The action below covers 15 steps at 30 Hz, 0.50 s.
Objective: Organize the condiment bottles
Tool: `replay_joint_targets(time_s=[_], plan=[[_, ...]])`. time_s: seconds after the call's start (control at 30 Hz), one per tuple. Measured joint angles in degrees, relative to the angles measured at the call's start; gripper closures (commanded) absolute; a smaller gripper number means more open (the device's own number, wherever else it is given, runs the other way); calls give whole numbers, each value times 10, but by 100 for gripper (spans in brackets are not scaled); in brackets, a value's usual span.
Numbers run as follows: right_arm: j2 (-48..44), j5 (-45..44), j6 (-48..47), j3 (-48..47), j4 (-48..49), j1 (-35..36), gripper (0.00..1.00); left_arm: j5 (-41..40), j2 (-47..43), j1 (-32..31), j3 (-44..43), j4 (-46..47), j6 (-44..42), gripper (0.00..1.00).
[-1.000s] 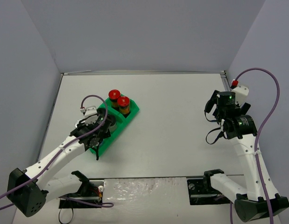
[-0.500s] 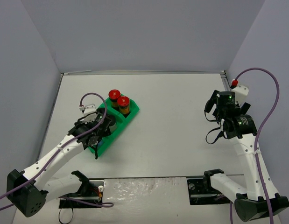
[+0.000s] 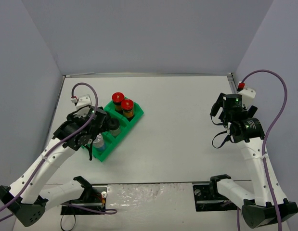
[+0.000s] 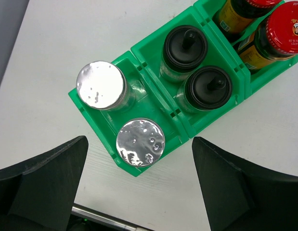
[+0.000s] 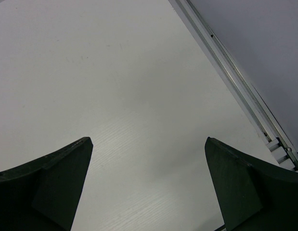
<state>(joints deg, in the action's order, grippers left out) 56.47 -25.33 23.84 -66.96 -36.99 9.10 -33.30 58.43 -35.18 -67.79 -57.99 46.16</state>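
Note:
The green tray [image 3: 137,114] holds all six condiment bottles upright. In the left wrist view the tray [image 4: 139,52] has two silver-capped jars [image 4: 100,85] [image 4: 140,142] in its near compartment. Two black-capped jars [image 4: 185,45] [image 4: 208,87] stand in the middle one, and two red-capped jars [image 4: 289,30] [image 4: 257,3] in the far one. The red caps [image 3: 118,96] [image 3: 127,103] show clearly from the top. My left gripper [image 3: 93,140] [image 4: 140,144] is open and empty, above the silver-capped end. My right gripper [image 3: 216,122] [image 5: 149,144] is open and empty over bare table at the right.
Grey walls enclose the white table. A metal rail [image 5: 235,86] runs along the table's right edge, near the right gripper. The two arm bases [image 3: 91,195] [image 3: 221,190] sit at the near edge.
My left gripper has risen almost straight up, uncovering the silver-capped jars. The right arm has not moved.

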Motion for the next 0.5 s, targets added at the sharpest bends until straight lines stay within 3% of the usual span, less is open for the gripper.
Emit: replay_joint_targets(time_s=[0.5], plan=[[14,47,-10,-9,6,11,0,48,38,-5,-95,6,-132,13]])
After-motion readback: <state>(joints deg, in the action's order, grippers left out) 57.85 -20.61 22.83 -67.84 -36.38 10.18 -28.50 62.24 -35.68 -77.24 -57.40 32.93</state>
